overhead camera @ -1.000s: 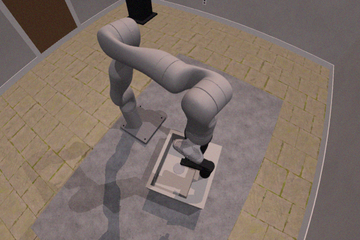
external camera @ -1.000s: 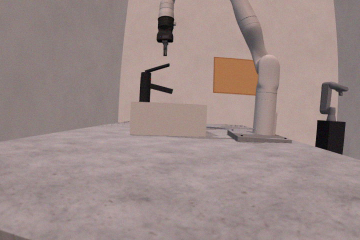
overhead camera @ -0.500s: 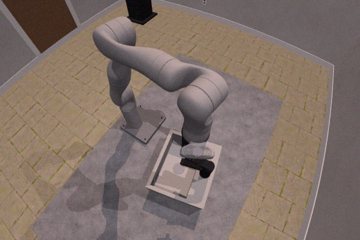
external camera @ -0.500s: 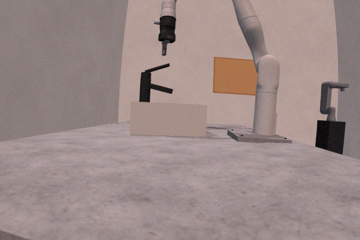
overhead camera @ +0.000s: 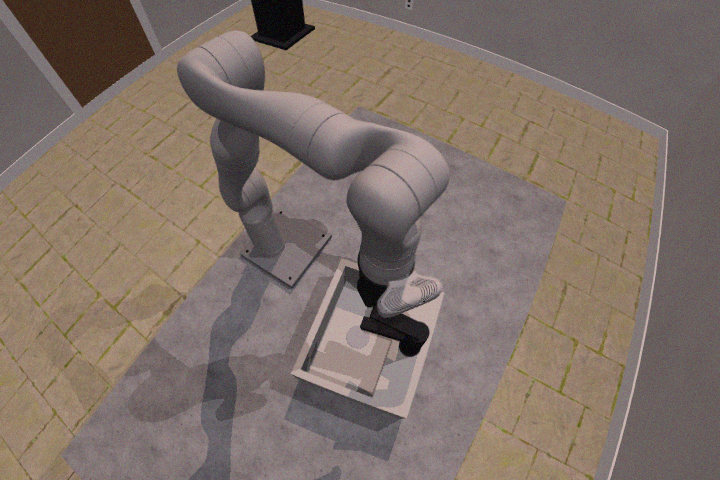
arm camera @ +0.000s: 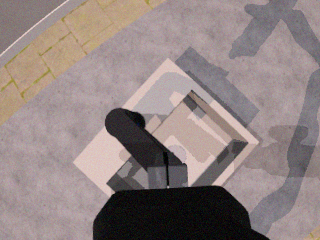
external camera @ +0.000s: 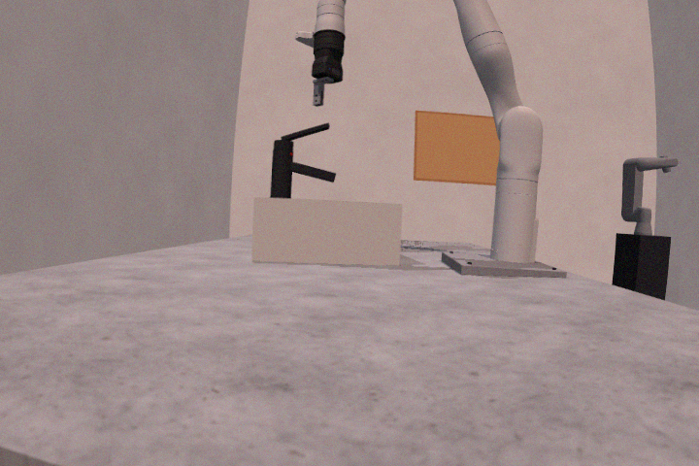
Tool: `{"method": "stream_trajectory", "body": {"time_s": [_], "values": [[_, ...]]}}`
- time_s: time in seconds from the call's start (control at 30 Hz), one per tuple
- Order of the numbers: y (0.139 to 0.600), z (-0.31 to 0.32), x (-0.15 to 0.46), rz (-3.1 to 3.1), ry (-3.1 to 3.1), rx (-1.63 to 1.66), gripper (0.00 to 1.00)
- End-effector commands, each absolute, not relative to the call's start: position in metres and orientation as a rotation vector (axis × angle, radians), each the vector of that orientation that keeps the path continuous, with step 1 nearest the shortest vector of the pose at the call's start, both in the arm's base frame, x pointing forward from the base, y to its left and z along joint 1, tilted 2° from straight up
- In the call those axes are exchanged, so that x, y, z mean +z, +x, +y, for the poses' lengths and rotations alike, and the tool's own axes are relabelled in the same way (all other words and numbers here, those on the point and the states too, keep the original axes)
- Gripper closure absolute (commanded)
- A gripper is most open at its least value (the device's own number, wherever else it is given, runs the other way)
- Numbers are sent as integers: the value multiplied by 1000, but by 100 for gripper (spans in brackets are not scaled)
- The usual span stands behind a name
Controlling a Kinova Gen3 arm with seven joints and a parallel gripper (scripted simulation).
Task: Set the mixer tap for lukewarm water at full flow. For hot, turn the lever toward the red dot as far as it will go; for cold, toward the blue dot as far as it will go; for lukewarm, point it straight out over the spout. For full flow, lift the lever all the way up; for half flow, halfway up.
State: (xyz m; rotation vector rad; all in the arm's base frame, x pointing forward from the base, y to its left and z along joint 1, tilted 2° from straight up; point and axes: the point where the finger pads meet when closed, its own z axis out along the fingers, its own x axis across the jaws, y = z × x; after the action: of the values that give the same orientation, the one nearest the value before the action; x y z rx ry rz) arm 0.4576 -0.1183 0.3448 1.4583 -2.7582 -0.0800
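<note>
Mixer tap point(overhead camera: 410, 347) point(external camera: 282, 170) point(arm camera: 140, 120) has its lever point(overhead camera: 397, 328) point(external camera: 306, 131) point(arm camera: 134, 140) toward ten o'clock from above; the shut, empty pincer point(overhead camera: 373, 311) point(external camera: 317, 103) point(arm camera: 165, 163) might knock it sideways by dropping crooked

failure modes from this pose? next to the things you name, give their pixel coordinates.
The shut hand point(external camera: 317, 104) point(arm camera: 165, 163) hangs just above the raised lever point(external camera: 306, 131); a dip could knock it down, off full flow.

Lever and spout point(external camera: 315, 172) sit close, one over the other, so a low sideways push might catch both.

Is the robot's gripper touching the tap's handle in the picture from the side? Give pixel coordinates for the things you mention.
No, the gripper point(external camera: 317, 103) is above the lever point(external camera: 308, 131), with the pale wall showing between them.
</note>
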Motion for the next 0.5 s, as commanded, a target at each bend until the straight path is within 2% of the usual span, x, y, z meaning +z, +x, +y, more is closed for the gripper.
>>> {"method": "stream_trajectory", "body": {"time_s": [0.0,0.47], "values": [[456,-119,347,-2718,1545,-77,100],[454,-112,350,-2432,1977,-70,100]]}}
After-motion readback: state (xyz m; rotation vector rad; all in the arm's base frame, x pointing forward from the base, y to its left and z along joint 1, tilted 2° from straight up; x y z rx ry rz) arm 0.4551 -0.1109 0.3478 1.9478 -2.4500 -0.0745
